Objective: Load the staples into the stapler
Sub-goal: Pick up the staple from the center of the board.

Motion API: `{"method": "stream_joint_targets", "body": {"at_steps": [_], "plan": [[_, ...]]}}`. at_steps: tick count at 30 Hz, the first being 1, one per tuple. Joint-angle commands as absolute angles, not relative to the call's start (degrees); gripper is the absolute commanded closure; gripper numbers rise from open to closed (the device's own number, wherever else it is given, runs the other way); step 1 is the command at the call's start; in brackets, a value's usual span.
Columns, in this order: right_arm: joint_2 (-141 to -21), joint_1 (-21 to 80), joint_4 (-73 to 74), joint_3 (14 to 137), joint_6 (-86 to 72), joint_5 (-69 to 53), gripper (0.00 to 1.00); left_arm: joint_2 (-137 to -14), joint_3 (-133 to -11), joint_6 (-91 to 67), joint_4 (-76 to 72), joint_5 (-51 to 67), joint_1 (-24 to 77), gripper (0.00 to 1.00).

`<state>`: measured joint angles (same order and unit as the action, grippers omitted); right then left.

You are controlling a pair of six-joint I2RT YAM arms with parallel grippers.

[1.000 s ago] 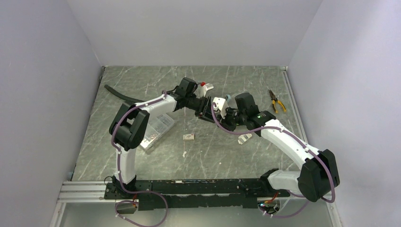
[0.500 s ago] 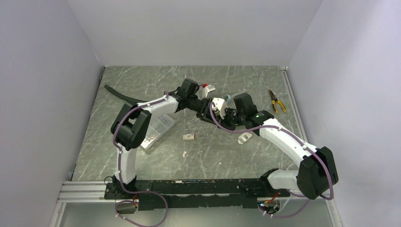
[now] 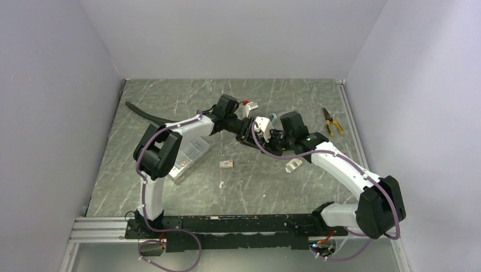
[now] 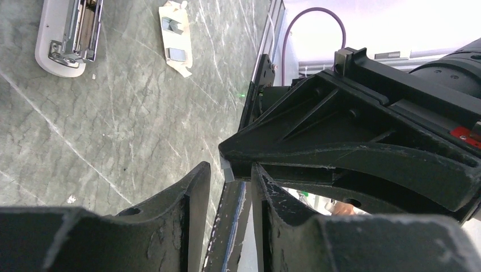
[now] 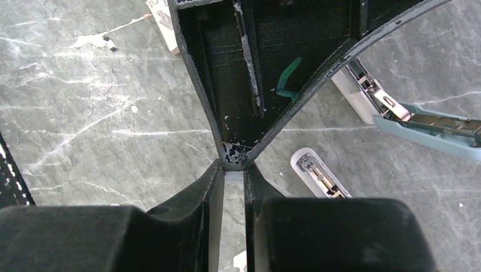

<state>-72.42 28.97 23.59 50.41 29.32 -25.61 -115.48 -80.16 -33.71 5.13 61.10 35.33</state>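
Your right hand [image 5: 232,182] is clenching a staple strip [image 5: 233,191] above the worktop's [image 3: 272,187] far middle. It is handling light and brittle, so be pinching its flat sides. Your left hand [image 4: 230,182] is sitting at its end — grip unclear. The staple box [image 3: 226,164] is lying nearer.

Grey-green marbled tabletop [image 3: 170,192] — plain pale walls [image 3: 227,34] around.

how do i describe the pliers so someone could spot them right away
Go to the far right corner of the grey marble table. The pliers lie there by themselves, close to the right edge. Nothing else on the table has yellow handles.
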Motion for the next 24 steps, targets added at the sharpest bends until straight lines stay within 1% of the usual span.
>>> {"method": "stream_joint_targets", "body": {"at_steps": [1,5,10,12,15,19,24], "plan": [[-72.11,29.20,20.37,51.44,28.50,-25.37,0.86,-116.01,-80.03,-35.01,3.96,63.22,35.77,0.64],[-71.99,29.10,20.04,51.02,28.43,-25.09,0.86,-115.59,-79.15,-34.83,2.70,63.37,35.77,0.64],[-71.83,29.09,19.71,50.79,28.26,-24.76,0.85,-114.70,-77.89,-33.64,1.94,63.43,35.77,0.57],[-71.64,29.09,19.54,50.58,28.29,-24.73,0.85,-114.18,-77.29,-33.33,1.26,63.36,35.73,0.57],[-71.63,29.09,19.36,50.52,28.39,-24.78,0.86,-113.63,-76.58,-33.30,0.42,63.30,35.59,0.59],[-71.74,29.09,19.46,50.51,28.39,-24.68,0.86,-113.68,-76.48,-33.35,0.35,63.75,35.50,0.64],[-71.88,29.10,19.41,50.60,28.34,-24.51,0.86,-113.82,-76.58,-33.53,0.42,63.75,35.53,0.66]]}}
